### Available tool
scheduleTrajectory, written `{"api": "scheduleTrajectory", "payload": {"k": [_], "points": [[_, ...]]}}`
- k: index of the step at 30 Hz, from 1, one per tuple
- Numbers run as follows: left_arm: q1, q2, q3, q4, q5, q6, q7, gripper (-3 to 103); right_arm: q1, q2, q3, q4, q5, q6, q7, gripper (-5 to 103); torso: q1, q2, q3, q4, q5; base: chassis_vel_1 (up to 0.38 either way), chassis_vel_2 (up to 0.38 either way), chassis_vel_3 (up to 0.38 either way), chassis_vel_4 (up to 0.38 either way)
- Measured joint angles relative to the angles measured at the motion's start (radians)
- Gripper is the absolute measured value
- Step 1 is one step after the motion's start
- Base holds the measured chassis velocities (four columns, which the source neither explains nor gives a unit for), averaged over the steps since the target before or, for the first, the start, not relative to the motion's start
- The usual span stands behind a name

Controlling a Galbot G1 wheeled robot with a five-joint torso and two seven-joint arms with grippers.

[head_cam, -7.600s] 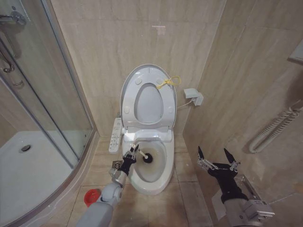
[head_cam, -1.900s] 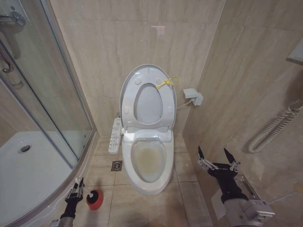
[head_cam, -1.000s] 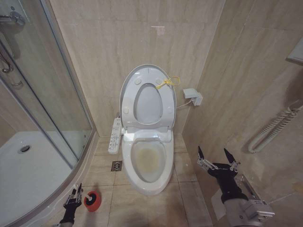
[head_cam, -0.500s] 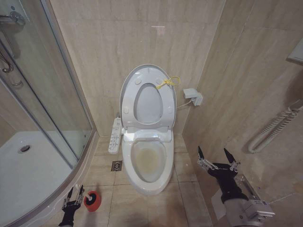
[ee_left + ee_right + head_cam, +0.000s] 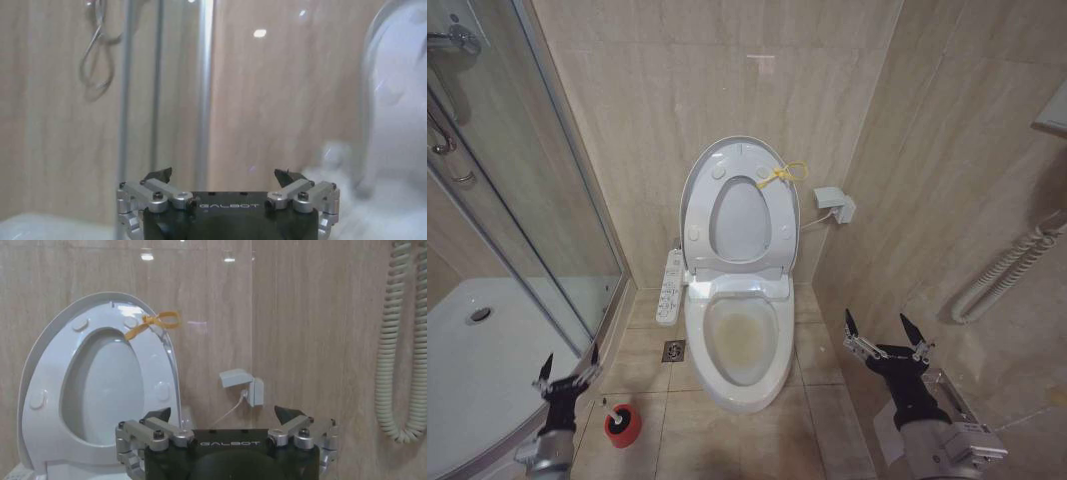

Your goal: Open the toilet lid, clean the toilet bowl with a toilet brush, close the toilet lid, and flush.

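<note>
Brush holder (image 5: 622, 424) beside released left end effector (image 5: 567, 368); right end effector (image 5: 885, 335) released, idle.

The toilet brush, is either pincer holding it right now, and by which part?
Neither. The toilet brush stands in its red holder; the left pincer is open above it, the right pincer open beside the toilet.

Both grippers share one build: a black body lettered GALBOT in white, silver metal finger linkages fastened with round screws, and black pointed fingertips. The left gripper (image 5: 567, 365) sits on a grey wrist segment; the right gripper (image 5: 887, 335) on a black wrist and silver-grey forearm.
</note>
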Motion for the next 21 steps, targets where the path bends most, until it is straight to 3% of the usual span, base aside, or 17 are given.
{"api": "scheduleTrajectory", "payload": {"k": [1,2,5,6,9,11,21], "points": [[0.016,0.004,0.0,-0.06,0.0,0.034,-0.011,100,0.0,0.0,0.0,0.0,0.0,0.0,0.0,100,0.0,0.0,0.0,0.0001,0.0006,0.0,0.0,0.0,0.0],[0.016,0.004,0.0,-0.06,0.0,0.034,-0.011,100,0.0,0.0,0.0,0.0,0.0,0.0,0.0,100,0.0,0.0,0.0,0.0001,0.0006,0.0,0.0,0.0,0.0],[0.084,0.025,0.013,-0.263,0.024,0.195,-0.09,100,0.0,0.0,0.0,0.0,0.0,0.0,0.0,100,0.0,0.0,0.0,0.0004,0.0003,0.0,0.0,0.0,0.0],[0.084,0.025,0.013,-0.263,0.024,0.195,-0.09,100,0.0,0.0,0.0,0.0,0.0,0.0,0.0,100,0.0,0.0,0.0,0.0004,0.0003,0.0,0.0,0.0,0.0],[0.136,0.035,0.034,-0.404,0.032,0.291,-0.131,100,0.0,0.0,0.0,0.0,0.0,0.0,0.0,100,0.0,0.0,0.0,0.0004,0.0001,0.0,0.0,0.0,0.0],[0.16,0.033,0.039,-0.466,0.034,0.319,-0.13,100,0.0,0.0,0.0,0.0,0.0,0.0,0.0,100,0.0,0.0,0.0,0.0001,0.0002,0.0,0.0,0.0,0.0],[0.265,0.021,0.027,-0.626,0.092,0.352,-0.11,100,0.0,0.0,0.0,0.0,0.0,0.0,0.0,100,0.0,0.0,0.0,0.0002,0.0,0.0,0.0,0.0,0.0]]}}
